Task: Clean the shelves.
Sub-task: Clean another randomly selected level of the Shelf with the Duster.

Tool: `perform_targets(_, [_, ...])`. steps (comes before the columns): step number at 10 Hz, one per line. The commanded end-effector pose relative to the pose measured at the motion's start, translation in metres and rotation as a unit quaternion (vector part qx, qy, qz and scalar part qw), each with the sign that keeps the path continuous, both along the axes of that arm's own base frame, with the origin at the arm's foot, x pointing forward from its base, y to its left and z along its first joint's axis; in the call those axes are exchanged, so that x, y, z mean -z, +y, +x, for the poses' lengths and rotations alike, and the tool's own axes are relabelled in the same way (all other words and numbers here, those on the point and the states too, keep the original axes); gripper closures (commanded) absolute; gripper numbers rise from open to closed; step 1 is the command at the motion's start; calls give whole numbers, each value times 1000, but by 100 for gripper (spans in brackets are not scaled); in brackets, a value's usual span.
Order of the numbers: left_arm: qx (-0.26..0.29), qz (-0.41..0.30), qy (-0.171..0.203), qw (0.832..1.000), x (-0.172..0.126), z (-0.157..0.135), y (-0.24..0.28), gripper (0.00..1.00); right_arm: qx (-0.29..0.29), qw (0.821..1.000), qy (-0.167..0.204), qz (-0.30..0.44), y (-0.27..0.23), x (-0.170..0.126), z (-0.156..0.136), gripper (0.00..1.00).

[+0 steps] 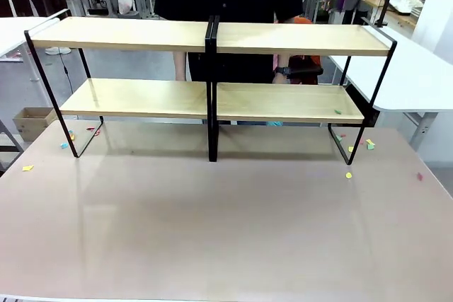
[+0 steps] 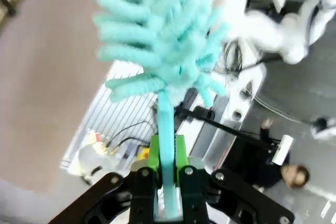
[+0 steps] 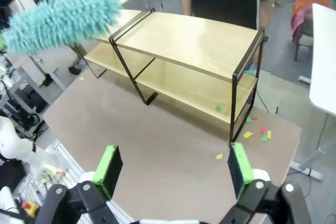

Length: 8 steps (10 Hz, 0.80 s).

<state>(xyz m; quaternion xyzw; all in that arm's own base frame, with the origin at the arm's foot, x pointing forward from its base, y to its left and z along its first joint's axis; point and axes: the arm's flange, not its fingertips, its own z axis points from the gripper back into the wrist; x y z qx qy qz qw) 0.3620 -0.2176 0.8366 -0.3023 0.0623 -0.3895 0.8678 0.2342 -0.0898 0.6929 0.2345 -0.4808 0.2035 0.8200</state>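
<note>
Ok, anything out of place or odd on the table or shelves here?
Small coloured paper scraps litter the table: several by the shelves' right foot, a few near the left foot. One green scrap lies on the lower right board. The shelves themselves stand square and undamaged.

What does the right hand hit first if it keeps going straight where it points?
Probably the shelves, around the front of the lower board: the open right hand points well forward, not straight down at the table. Depth is unclear.
</note>
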Motion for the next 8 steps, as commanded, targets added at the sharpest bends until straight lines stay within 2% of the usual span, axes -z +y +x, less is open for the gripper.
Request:
perform_targets(1, [-98,-42,5,994,65,-45,106,87,-2,1000,-4,-4,1,1,-1,0])
perform_targets(4, [-214,-135,48,966,139,-84,197,87,-2,1000,-4,-4,1,1,-1,0])
perform_targets(7, [-288,-168,64,941,188,-108,234,87,-2,1000,-4,-4,1,1,-1,0])
perform_targets(8, [-295,-168,93,936,195,-101,235,87,-2,1000,-4,-4,1,1,-1,0])
